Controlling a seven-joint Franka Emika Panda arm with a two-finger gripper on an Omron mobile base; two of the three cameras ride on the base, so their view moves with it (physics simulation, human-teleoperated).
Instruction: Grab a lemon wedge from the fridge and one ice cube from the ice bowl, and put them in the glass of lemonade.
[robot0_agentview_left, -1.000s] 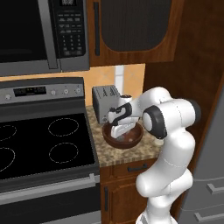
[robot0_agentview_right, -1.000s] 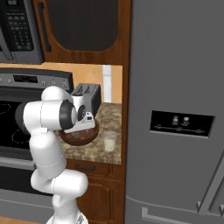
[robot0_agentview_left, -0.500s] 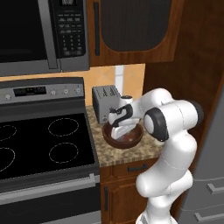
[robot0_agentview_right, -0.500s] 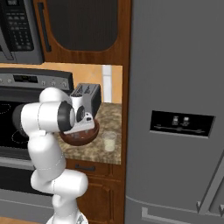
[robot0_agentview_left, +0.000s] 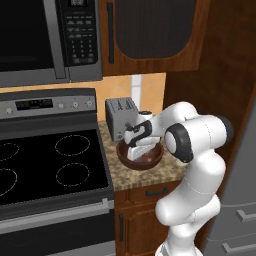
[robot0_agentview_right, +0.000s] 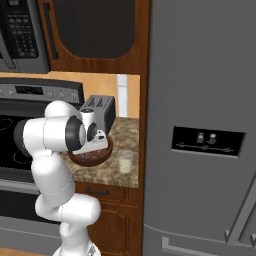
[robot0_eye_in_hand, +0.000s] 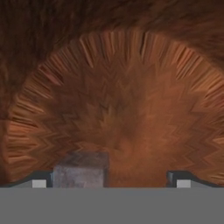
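My gripper (robot0_eye_in_hand: 109, 180) is open and reaches down inside the ice bowl (robot0_agentview_left: 150, 159), a dark reddish-brown wooden bowl on the counter. The ice cube (robot0_eye_in_hand: 81, 169) lies on the bowl's floor between my fingertips (robot0_eye_in_hand: 39, 180), close to the left one and apart from the right one. From the right base view the ice bowl (robot0_agentview_right: 93, 159) sits under my hand. The glass of lemonade (robot0_agentview_right: 125, 162) stands just to its right. The fridge (robot0_agentview_right: 200, 125) is at the right with its doors shut. The lemon wedge is out of view.
A steel toaster (robot0_agentview_left: 121, 118) stands right behind the bowl against the wall. The black stove (robot0_agentview_left: 45, 165) borders the narrow granite counter (robot0_agentview_right: 112, 175) on the left. A microwave (robot0_agentview_left: 45, 40) and a wooden cabinet (robot0_agentview_left: 150, 30) hang overhead.
My hand has sunk a little lower into the bowl; the jaws stay wide. Nothing else has moved.
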